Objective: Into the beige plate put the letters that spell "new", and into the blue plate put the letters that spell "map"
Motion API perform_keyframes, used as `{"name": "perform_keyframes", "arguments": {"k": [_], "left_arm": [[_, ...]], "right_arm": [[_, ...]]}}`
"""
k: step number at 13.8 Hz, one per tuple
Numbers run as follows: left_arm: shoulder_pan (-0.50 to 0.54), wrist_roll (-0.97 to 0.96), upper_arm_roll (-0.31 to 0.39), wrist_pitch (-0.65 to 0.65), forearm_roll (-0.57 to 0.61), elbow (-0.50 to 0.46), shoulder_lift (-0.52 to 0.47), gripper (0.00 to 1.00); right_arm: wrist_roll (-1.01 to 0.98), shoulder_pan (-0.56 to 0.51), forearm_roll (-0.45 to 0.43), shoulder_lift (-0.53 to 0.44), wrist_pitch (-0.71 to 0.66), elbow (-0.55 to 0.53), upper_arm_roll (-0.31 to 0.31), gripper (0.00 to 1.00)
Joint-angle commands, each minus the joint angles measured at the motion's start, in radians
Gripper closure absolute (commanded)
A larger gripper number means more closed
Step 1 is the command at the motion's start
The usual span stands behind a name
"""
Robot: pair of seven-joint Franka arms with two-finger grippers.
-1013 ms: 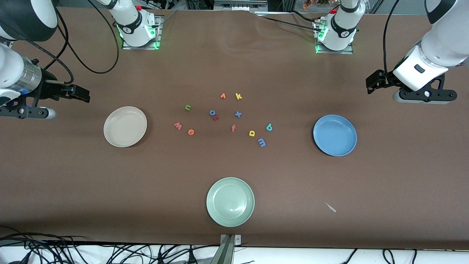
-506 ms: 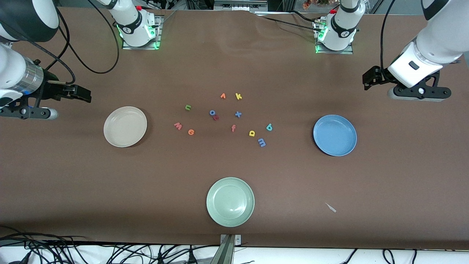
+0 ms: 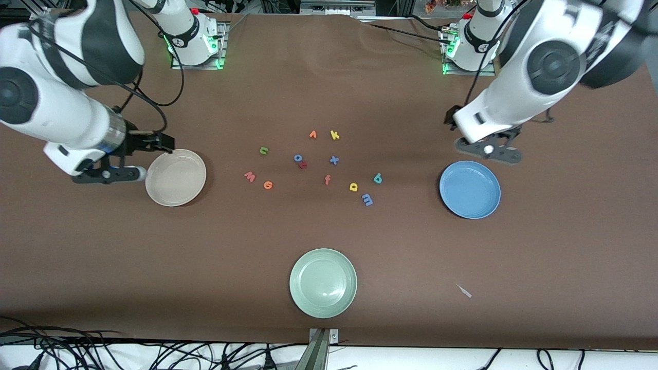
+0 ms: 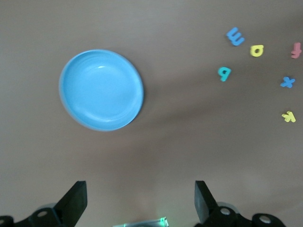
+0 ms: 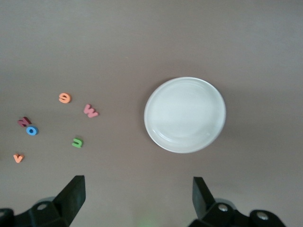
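Both grippers open, empty, above the table.
Right gripper (image 3: 109, 173) hangs beside the beige plate (image 3: 176, 178); left gripper (image 3: 488, 152) just by the blue plate (image 3: 470, 189). Between the plates lie n (image 3: 264, 150), e (image 3: 268, 185), w (image 3: 250, 177), and m (image 3: 367, 199), a (image 3: 353, 187), p (image 3: 378, 178) toward the blue plate.
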Motion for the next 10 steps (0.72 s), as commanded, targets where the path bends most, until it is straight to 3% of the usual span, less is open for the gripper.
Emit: {"name": "perform_keyframes", "arguments": {"k": [1,3,8,10], "left_arm": [[-0.062,0.004,0.005,0.123,-0.002,0.054,0.135,0.00],[-0.106,-0.031,0.005,0.219,-0.006,0.057,0.202,0.00],[-0.133,-0.042,0.005,0.443,-0.002,0.060,0.343,0.00],[-0.171,-0.163,0.006,0.506,-0.008,0.062,0.371,0.00]], "right_arm": [[0.008,0.047,0.024,0.048,0.077,-0.028,-0.004,0.00],[0.009,0.058,0.026,0.048,0.164,-0.096,-0.004,0.00],[-0.060,0.059,0.016,0.036,0.487,-0.345,0.068,0.00],[-0.135,0.059,0.015,0.036,0.638,-0.453,0.083,0.00]]}}
